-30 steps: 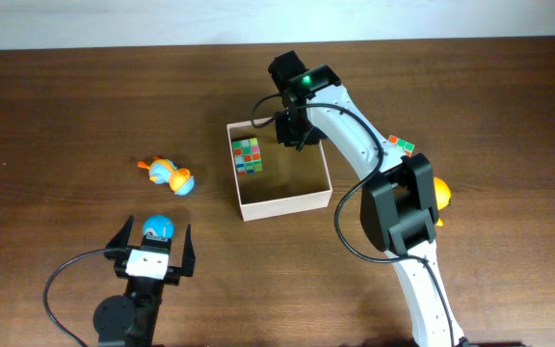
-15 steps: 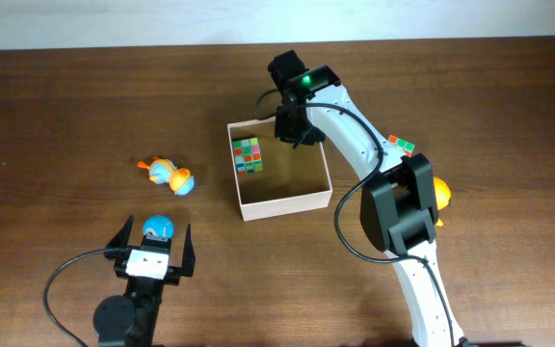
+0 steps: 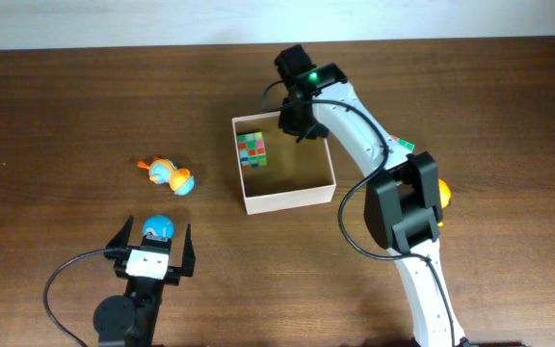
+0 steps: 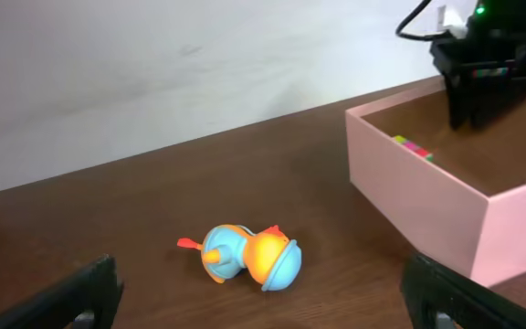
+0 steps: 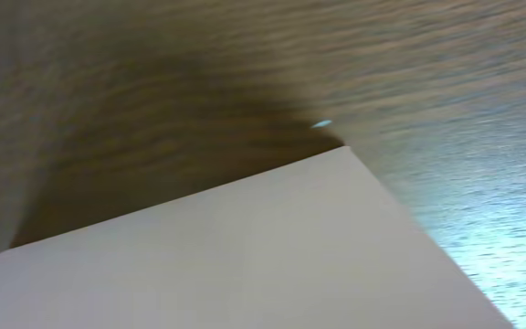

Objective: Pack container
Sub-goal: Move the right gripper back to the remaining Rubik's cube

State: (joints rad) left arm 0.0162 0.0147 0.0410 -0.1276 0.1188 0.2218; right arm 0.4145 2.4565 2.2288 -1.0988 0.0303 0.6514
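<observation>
Container [image 3: 290, 200] sits open on the bench [image 3: 66, 116], near centre. At far left, an orange-and-blue duck toy [image 3: 170, 175] lies on its side. Left pincer [image 3: 154, 237] is released, spread wide either side of a blue toy [image 3: 157, 226]. A colour puzzle cube [image 3: 251, 150] lies in the container's left half. Right pincer [image 3: 295, 123] is at the far wall; nearly clenched; whether still closing, cannot tell.

- Brown wooden table [image 3: 66, 96].
- Container [image 3: 290, 200] near the middle.
- Duck toy [image 3: 170, 175] on its side, to the left.
- Blue ball [image 3: 157, 227] front-left.
- Cube [image 3: 403, 145] and orange toy [image 3: 442, 191] to the right, partly hidden.
</observation>
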